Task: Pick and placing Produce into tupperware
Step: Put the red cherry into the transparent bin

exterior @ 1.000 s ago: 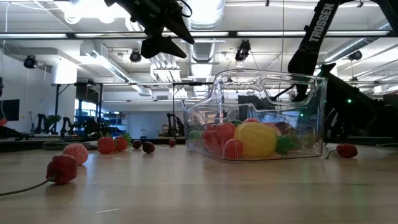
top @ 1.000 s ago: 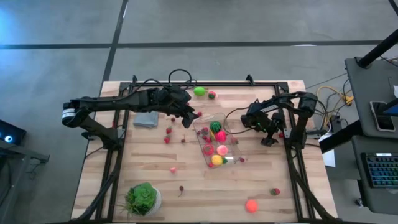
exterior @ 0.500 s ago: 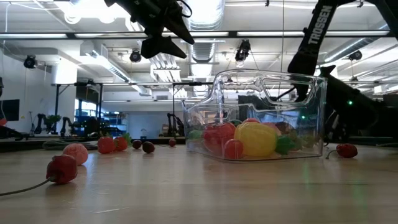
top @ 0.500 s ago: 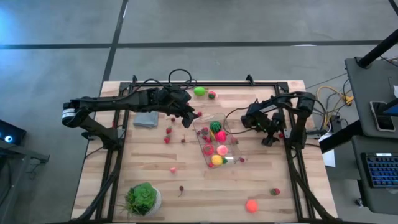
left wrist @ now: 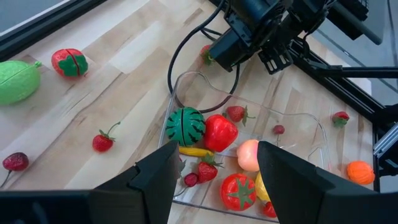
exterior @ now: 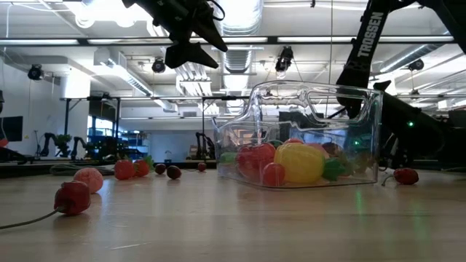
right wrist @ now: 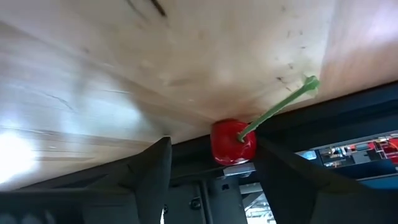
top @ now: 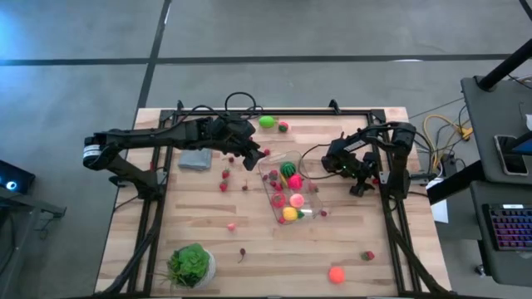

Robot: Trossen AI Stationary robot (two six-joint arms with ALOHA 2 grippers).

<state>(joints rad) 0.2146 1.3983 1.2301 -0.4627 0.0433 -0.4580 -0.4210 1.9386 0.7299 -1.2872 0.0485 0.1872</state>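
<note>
The clear tupperware [top: 309, 173] stands mid-table and holds a striped green melon [left wrist: 185, 126], red berries and yellow and pink pieces. My left gripper [top: 252, 158] hovers open and empty above the tub's far left corner, high over the table in the low view [exterior: 191, 51]. My right gripper [top: 361, 186] is low at the table's right edge. It is open, with its fingers on either side of a red cherry [right wrist: 233, 142] with a green stem, apart from it. The cherry lies at the table's edge by the dark frame [exterior: 405, 175].
Loose berries lie left of the tub [top: 224, 174]. A green fruit [top: 267, 122] and a red one [top: 283, 126] lie at the far edge. An orange ball [top: 336, 274] and a strawberry [top: 367, 256] lie near right. A grey cloth [top: 196, 159] and a leafy head in a bowl [top: 191, 264] are at the left.
My right arm's upper part has swung a little toward the table's left, while its gripper stays low by the cherry.
</note>
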